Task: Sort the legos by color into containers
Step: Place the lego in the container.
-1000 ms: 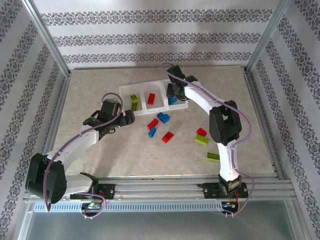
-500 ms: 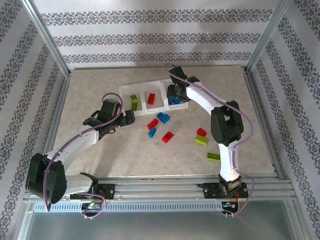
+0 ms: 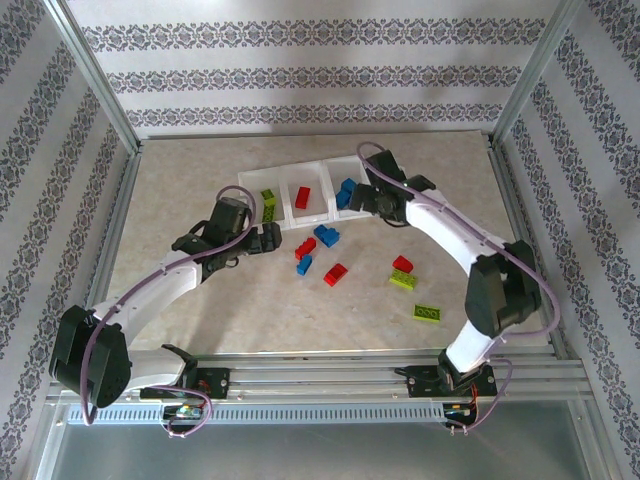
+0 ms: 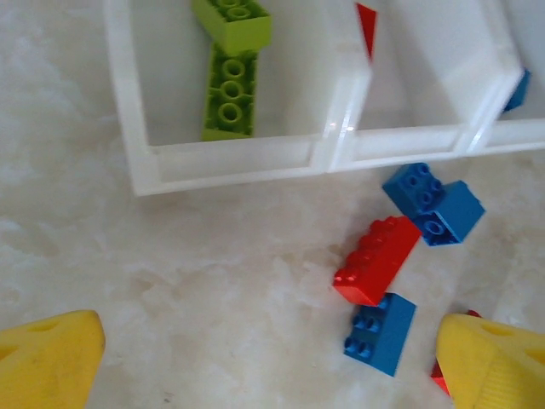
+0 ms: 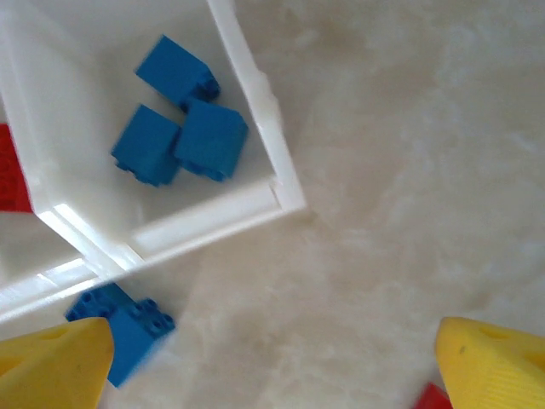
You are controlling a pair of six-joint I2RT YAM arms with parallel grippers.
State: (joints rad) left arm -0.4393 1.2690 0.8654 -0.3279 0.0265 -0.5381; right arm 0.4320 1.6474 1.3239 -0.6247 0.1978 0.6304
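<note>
- Risk of pinching two colours at once with the left fingers (image 3: 263,238), spread wide and empty over the worktop (image 4: 170,281) just near of the tray (image 4: 230,162): red brick (image 4: 375,260) wedged between a blue brick (image 4: 381,332) and a blue pair (image 4: 433,203), all touching or nearly so.
- Risk of shoving the tray as well, working that close to its near wall.
- Same trouble toward the worktop's right edge: another red (image 3: 403,264) hard against a green brick (image 3: 403,280); a lone green (image 3: 427,313) closer to the near edge, an easier pick.
- Right fingers (image 3: 368,200) wide apart, holding nothing, just off the tray's near right corner; chance of clipping that wall on a low swing.
- Sorted so far: two greens (image 4: 230,102) in the left bin, a red (image 3: 302,197) in the middle, three blues (image 5: 179,128) in the right.
- Against a second ago: right fingers gone from part-closed over the right bin to fully spread and drawn back rightward, elbow swung out; left arm crept slightly toward the loose cluster.
</note>
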